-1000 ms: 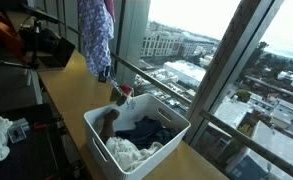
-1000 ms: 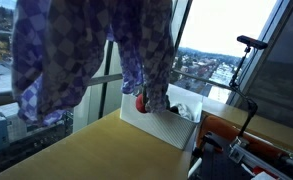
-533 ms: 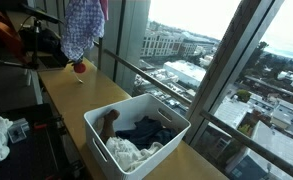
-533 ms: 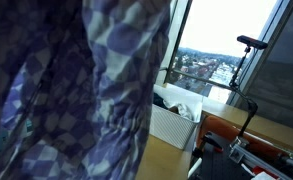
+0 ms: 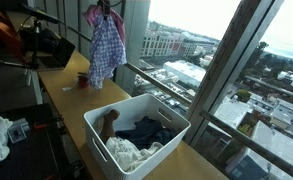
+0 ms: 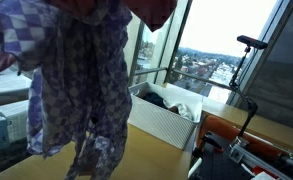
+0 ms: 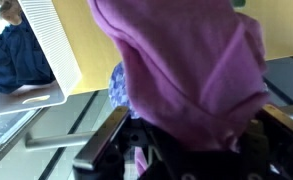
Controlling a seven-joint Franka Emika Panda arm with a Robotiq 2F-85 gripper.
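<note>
Got my gripper (image 7: 186, 140) clamped on the shirt (image 5: 106, 50), dangling over the table (image 5: 66, 92), well clear of the bin (image 5: 161, 150).

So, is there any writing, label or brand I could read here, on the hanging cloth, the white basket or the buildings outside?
None can be read. The checked cloth shows only its pattern, the white basket shows no label, and the buildings outside are too small and blurred for any sign.
</note>
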